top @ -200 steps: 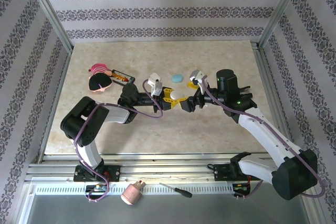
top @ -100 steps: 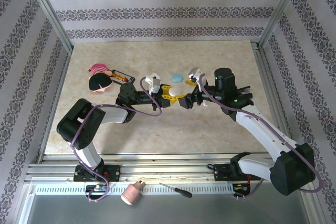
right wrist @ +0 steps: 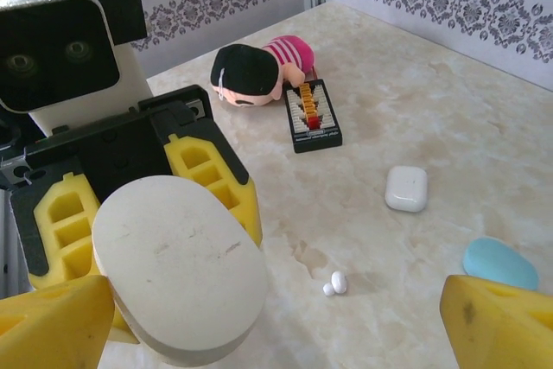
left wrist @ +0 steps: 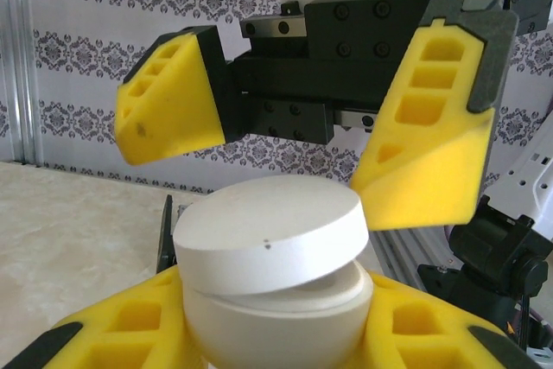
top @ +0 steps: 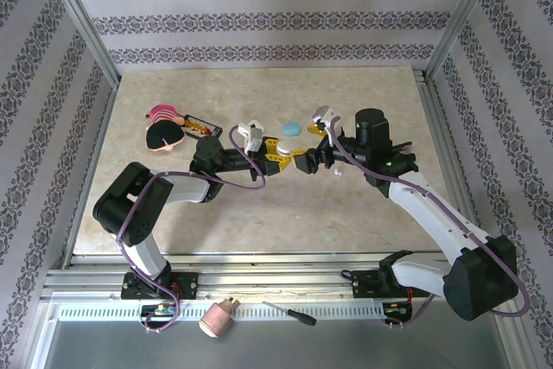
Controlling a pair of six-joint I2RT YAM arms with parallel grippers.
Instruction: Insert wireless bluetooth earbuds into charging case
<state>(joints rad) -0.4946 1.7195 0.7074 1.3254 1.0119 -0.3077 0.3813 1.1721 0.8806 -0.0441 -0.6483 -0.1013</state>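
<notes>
Your table (top: pixel 216 213) shows nothing finished yet. The left gripper (top: pixel 278 151) is closed narrowly around the white charging case (left wrist: pixel 272 274) and holds it above the marble; the lid sits slightly ajar, not swung open. The right gripper (top: pixel 304 162) stands wide and empty, its fingers either side of that lid. Two tiny white earbuds (right wrist: pixel 335 283) lie together on the marble, well apart from the case. I judge that opening the lid and seating both buds are all left

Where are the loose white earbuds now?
In the right wrist view, the earbuds lie on the table between the round case and the blue case, below the small white case.
</notes>
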